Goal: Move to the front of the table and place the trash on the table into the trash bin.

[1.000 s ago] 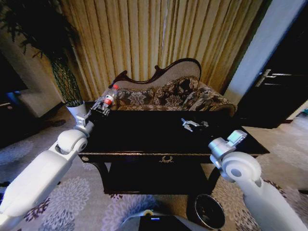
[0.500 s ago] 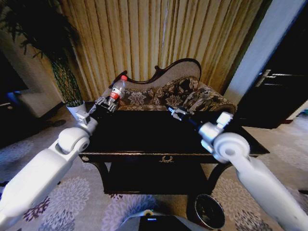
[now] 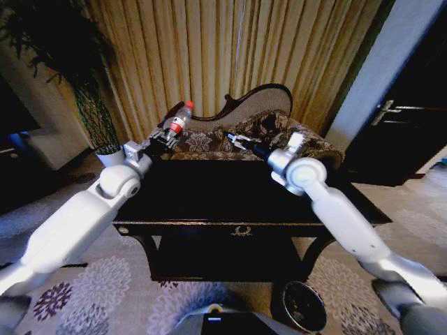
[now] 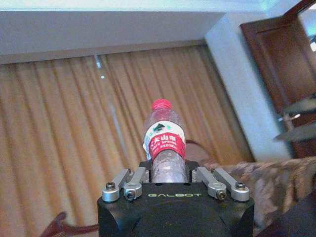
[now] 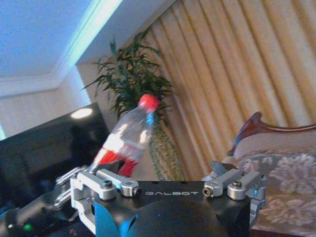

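one bottle (image 3: 179, 120), one table (image 3: 244, 227), one bin (image 3: 304, 306), one sofa (image 3: 265, 136), one plant (image 3: 77, 77), two grippers.

Left gripper (image 3: 167, 136) clamping bottle (image 3: 178, 121) above table (image 3: 230, 195), right gripper (image 3: 234, 139) alongside.

- The worktop (image 3: 209, 202) stands directly before the robot, with the sofa (image 3: 251, 136) behind it.
- The trash bin (image 3: 304, 306) sits on the floor before the worktop, toward its right end.
- The left tool (image 3: 166, 137) holds the bottle (image 3: 179, 118) above the worktop's rear left corner.
- The right tool (image 3: 234, 139) hangs above the rear edge, right of the bottle.
- The plant pot (image 3: 110, 158) stands left of the worktop.
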